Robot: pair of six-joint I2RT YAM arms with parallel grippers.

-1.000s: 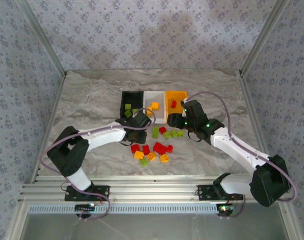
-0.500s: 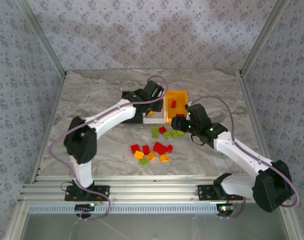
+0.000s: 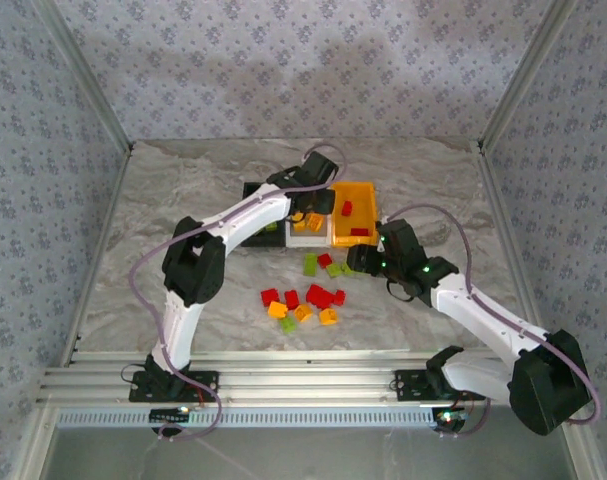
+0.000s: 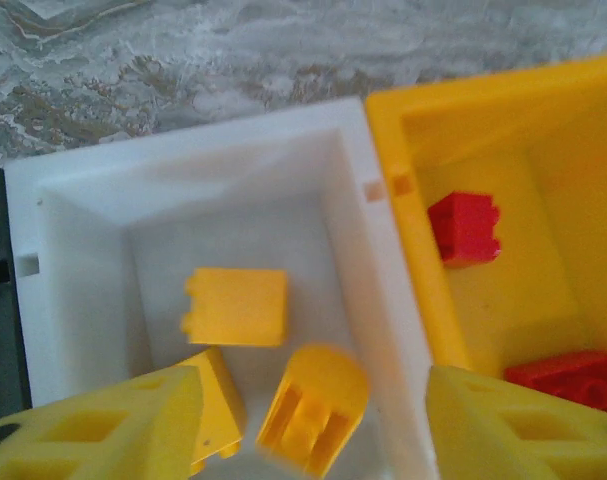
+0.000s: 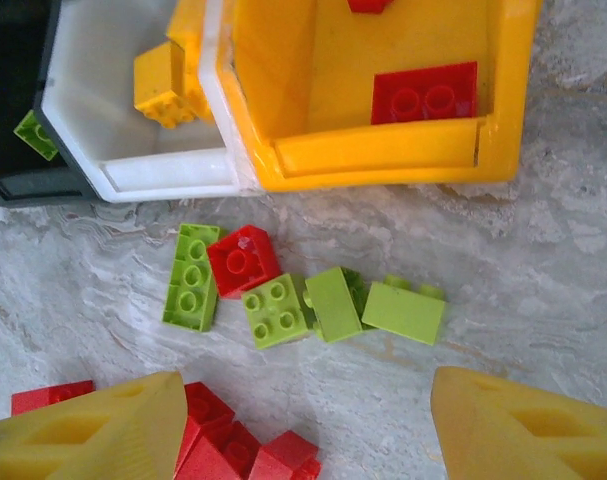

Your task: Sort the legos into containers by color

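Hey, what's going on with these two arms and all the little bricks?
Two robot arms are sorting toy bricks into bins by color. The left gripper hangs open and empty over the white bin, which holds three orange-yellow bricks. The right gripper, also open and empty, hovers above loose green bricks and a red brick on the table, just in front of the bins. The orange-yellow bin holds red bricks; the black bin holds a green brick.
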